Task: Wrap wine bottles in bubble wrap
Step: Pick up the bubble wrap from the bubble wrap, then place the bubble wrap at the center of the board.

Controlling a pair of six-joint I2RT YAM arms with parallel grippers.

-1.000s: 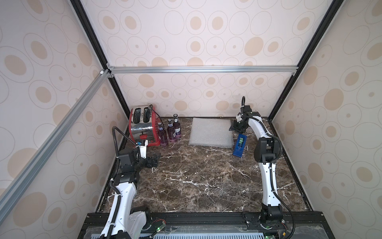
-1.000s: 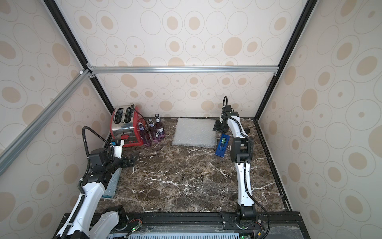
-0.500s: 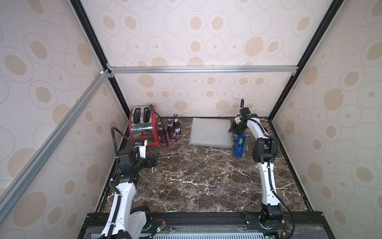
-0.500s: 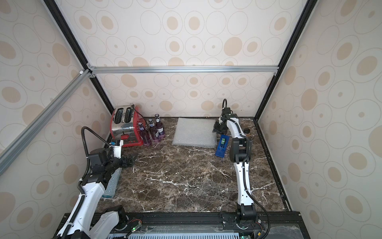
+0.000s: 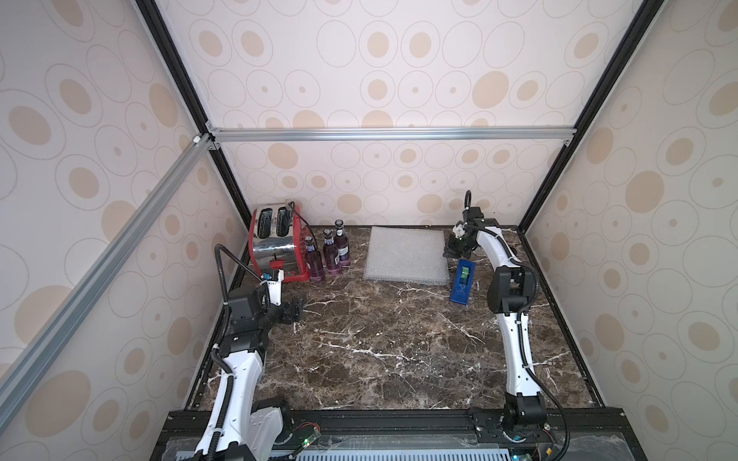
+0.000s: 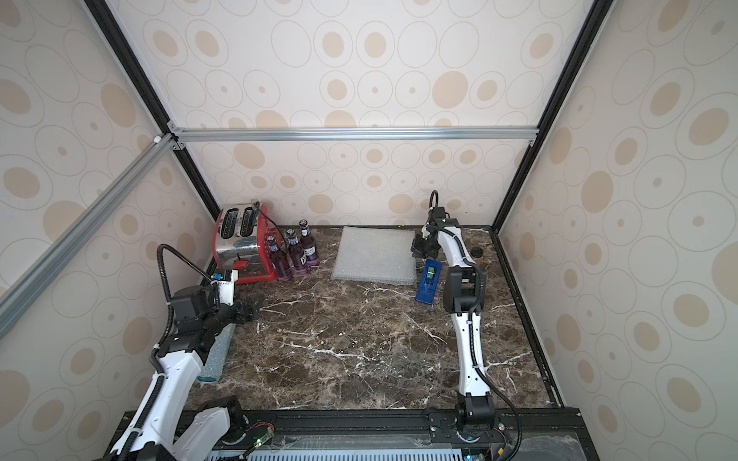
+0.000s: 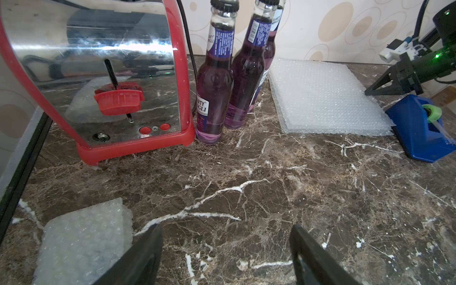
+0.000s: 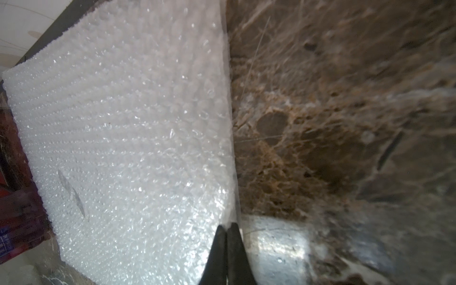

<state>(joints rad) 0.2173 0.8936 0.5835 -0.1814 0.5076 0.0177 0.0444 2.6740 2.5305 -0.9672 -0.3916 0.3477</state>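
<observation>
The left claw point(image 5: 293, 311) is hanging well above the counter point(image 5: 379, 351) near its left edge, pointing toward the middle. In the left wrist view its fingers point(image 7: 148, 244) are standing well apart with only bare counter between them, so the left claw point(image 7: 225, 229) is released and is gripping nothing. A bubble wrap roll point(image 7: 84, 241) is showing beside one finger in that view; contact cannot be determined. In a top view this roll point(image 6: 215, 359) is lying along the left counter edge, partly under the left arm.

At the back left, three purple wine bottles point(image 5: 331, 255) are standing upright in a tight group, just beside a red toaster point(image 5: 275, 247) and well apart from both claws.

The bubble wrap sheets point(image 5: 405, 255) are lying flat in a stack at the back centre, between the bottles and the right arm.

The right claw point(image 5: 449, 252) is reaching down to the right edge of this stack. In the right wrist view its fingertips are pressing together at that edge point(image 8: 227, 229), so the right claw is clenched. Whether a sheet is being pinched between them cannot be determined. A blue tape dispenser point(image 5: 462, 281) is sitting just beside the stack's near right corner.
</observation>
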